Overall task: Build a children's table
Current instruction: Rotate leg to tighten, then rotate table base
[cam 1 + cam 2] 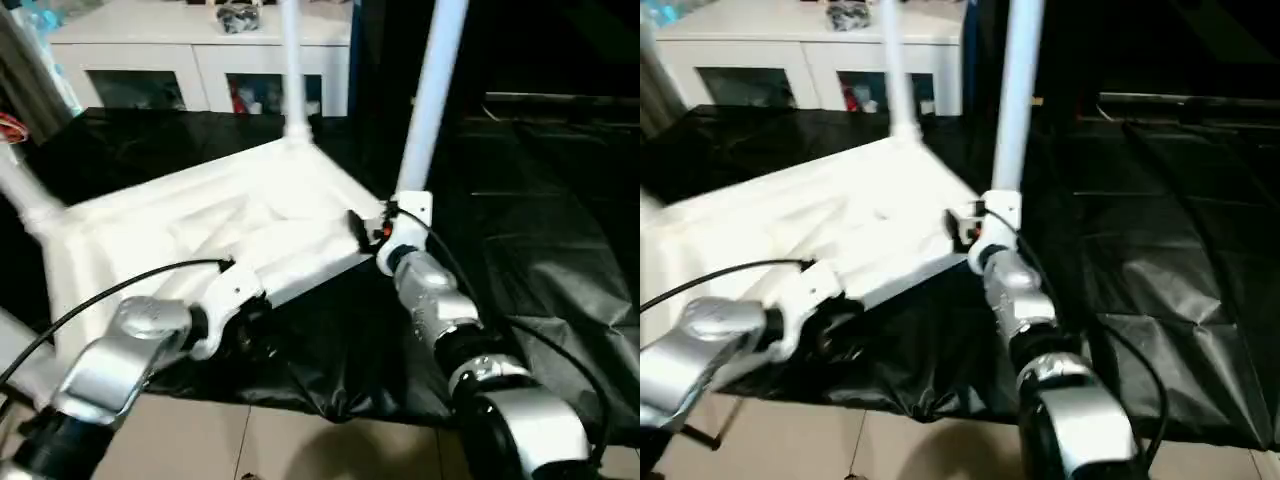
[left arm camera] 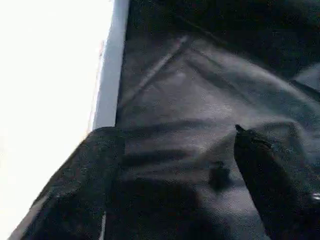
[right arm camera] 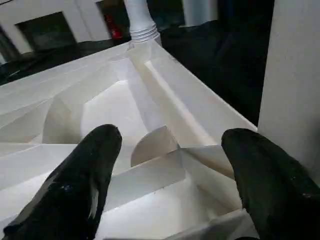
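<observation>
The children's table lies upside down on the black cloth, its white ribbed underside facing up. Four white legs stand in corner sockets: one at the far corner, one at the right corner, one at the left, one at the near left. My right gripper is open over the ribbed underside just beside the right leg, with nothing gripped. At the tabletop's near edge my left gripper is open; one finger is next to the white rim, and only black cloth lies between the fingers.
A large black-draped table carries the work. A white cabinet with glass doors stands behind it. Tiled floor shows below the cloth's near edge. A black cable runs along my left forearm.
</observation>
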